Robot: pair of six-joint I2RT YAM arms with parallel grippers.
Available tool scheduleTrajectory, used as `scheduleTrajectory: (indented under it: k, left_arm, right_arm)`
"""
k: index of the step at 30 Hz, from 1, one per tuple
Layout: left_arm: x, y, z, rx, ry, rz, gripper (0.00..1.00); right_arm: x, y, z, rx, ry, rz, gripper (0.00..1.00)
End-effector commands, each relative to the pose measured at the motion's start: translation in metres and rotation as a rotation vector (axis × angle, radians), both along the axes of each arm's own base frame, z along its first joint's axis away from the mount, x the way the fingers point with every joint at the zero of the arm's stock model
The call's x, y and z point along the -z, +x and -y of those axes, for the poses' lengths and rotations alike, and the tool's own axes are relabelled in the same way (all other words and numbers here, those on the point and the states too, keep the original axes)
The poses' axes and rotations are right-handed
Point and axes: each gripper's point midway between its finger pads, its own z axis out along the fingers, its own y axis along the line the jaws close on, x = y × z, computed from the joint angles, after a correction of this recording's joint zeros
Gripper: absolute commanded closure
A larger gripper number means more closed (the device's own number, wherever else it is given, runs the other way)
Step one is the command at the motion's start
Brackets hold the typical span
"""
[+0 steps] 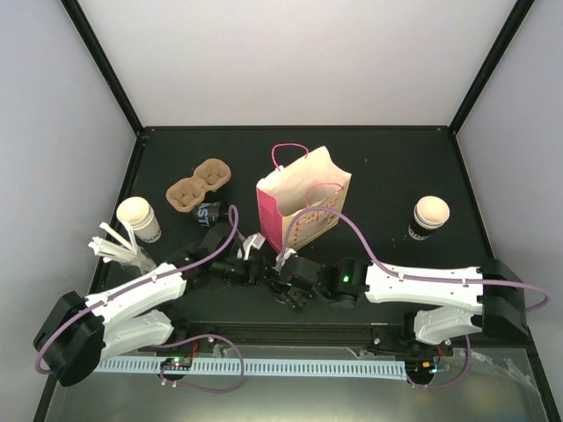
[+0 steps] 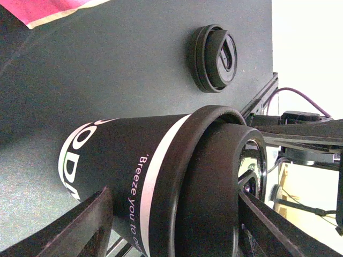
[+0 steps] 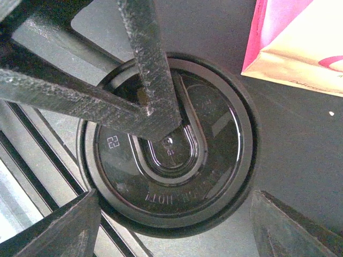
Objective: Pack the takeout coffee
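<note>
— Where's the coffee?
— One black paper cup with a black lid [image 2: 123,160] sits tilted in my left gripper [image 2: 176,214], jaws clamped on it. Two more, cream-topped, stand on the black table [image 1: 387,167]: the left cup [image 1: 134,214] and the right cup [image 1: 431,213], both outside the brown pulp two-cup tray [image 1: 200,185].
— Your right?
— My right gripper [image 3: 177,206] hovers, jaws apart, over a round black plastic lid [image 3: 217,123] beside the pink-and-cream paper bag [image 1: 303,202]

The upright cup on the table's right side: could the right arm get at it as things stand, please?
Probably yes. The cup stands alone on the table beyond the right arm, clear of the bag. The right pincer is open over a black lid, so it must swing back first.
</note>
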Motion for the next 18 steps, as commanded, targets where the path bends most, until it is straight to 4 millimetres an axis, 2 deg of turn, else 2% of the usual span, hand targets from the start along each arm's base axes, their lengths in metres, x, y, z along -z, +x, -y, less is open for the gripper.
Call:
scheduleTrajectory:
  k: [1, 7, 18]
  left_arm:
    - [0.0, 0.002, 0.002, 0.003, 0.021, 0.004, 0.37]
    - [-0.001, 0.002, 0.003, 0.004, 0.023, 0.001, 0.38]
    - [0.002, -0.001, 0.005, 0.013, 0.029, -0.01, 0.39]
  right_arm:
    - [-0.011, 0.002, 0.001, -0.025, -0.031, 0.031, 0.22]
    - [-0.013, 0.002, -0.006, -0.039, -0.017, 0.036, 0.25]
    - [0.022, -0.006, -0.007, -0.047, -0.058, -0.031, 0.31]
